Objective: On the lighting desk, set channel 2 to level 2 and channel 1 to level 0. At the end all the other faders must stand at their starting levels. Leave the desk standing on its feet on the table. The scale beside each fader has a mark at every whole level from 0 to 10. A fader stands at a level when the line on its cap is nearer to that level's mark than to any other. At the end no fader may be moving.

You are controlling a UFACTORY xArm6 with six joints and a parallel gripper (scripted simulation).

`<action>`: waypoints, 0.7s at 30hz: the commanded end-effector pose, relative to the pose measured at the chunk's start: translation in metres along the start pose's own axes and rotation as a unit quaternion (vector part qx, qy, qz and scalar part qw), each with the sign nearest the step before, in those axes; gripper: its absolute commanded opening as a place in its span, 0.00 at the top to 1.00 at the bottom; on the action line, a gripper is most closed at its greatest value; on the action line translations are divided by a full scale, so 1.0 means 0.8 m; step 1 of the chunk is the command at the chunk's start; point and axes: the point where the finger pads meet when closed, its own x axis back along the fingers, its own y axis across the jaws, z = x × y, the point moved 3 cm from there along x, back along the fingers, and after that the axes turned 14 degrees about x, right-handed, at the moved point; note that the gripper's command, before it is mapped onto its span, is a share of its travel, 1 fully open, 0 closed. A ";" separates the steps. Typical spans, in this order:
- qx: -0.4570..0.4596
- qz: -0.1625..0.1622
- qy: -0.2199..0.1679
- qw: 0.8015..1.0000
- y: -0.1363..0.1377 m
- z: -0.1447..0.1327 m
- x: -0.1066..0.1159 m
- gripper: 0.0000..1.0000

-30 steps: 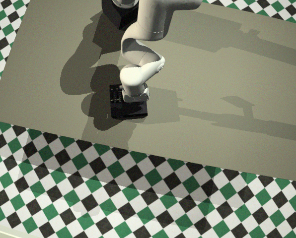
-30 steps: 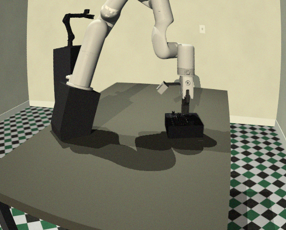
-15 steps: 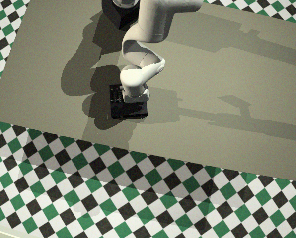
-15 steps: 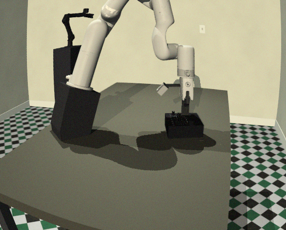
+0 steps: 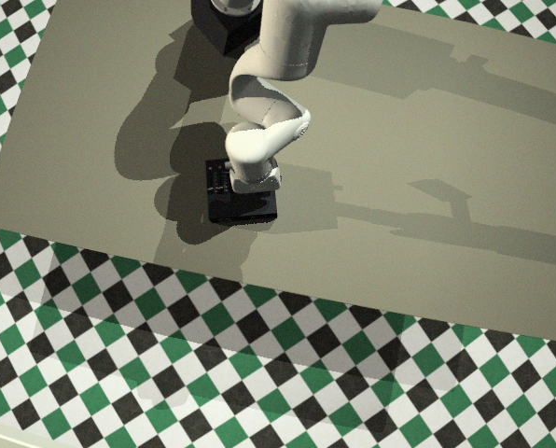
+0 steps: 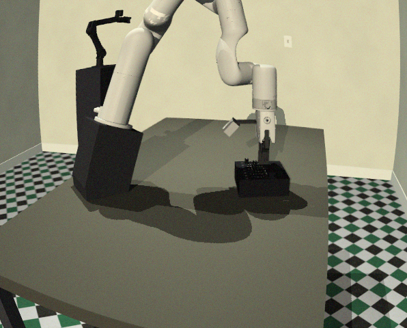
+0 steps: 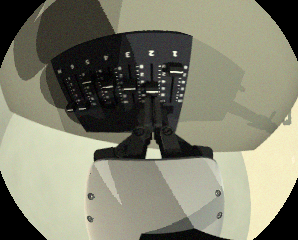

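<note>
The lighting desk (image 5: 241, 197) is a black box standing on the table; it also shows in the exterior view (image 6: 261, 178) and in the wrist view (image 7: 123, 87). It has a row of several faders with pale-lined caps. My gripper (image 7: 152, 106) (image 6: 263, 155) points straight down over the desk's fader panel and is shut with nothing between the fingers. In the wrist view its closed tips sit at the cap of the second fader from the right (image 7: 152, 91). The rightmost fader's cap (image 7: 177, 72) stands farther up its slot. In the top view my wrist (image 5: 252, 178) hides most faders.
The arm's black base block (image 6: 104, 158) stands at the table's far left, with a black camera stand (image 6: 100, 35) behind it. A small pale box hangs beside the wrist. The table edge is near the desk's right side (image 6: 325, 183).
</note>
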 end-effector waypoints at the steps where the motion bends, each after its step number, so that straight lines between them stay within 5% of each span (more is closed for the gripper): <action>1: 0.000 0.000 -0.001 1.000 0.000 -0.001 0.001 1.00; 21: 0.000 0.000 -0.001 1.000 0.002 0.008 0.001 1.00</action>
